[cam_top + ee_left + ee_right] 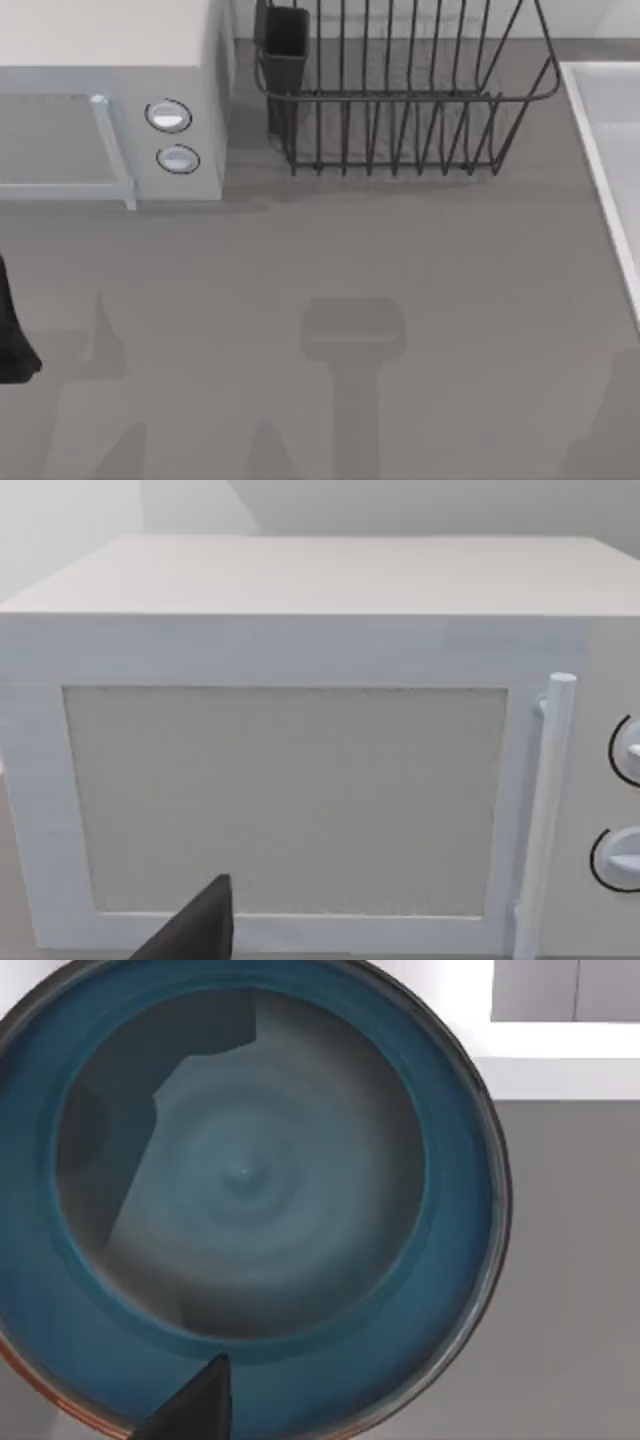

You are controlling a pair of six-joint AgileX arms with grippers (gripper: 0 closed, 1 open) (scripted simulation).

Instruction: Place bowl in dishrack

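- One bowl, blue inside with a greyish swirled centre and an orange-brown outer edge, lies directly under the right wrist camera, open side up on the grey table.
- One dark fingertip of the right gripper reaches over the bowl's near rim; I cannot tell whether that gripper is released or clenched, nor whether it touches the bowl.
- One dishrack of dark wire stands at the far middle of the table in the top view, with thin upright bars, flared sides and one dark utensil cup at its left corner. Nothing is seen inside the rack.
- One white microwave stands just left of the dishrack, with two round knobs one above the other and one upright door handle.
- The left arm is a dark shape at the table's left edge; one of its fingertips points toward the microwave door, and its open or closed state cannot be told.
- One white-rimmed, sunken sink basin runs along the table's right side.
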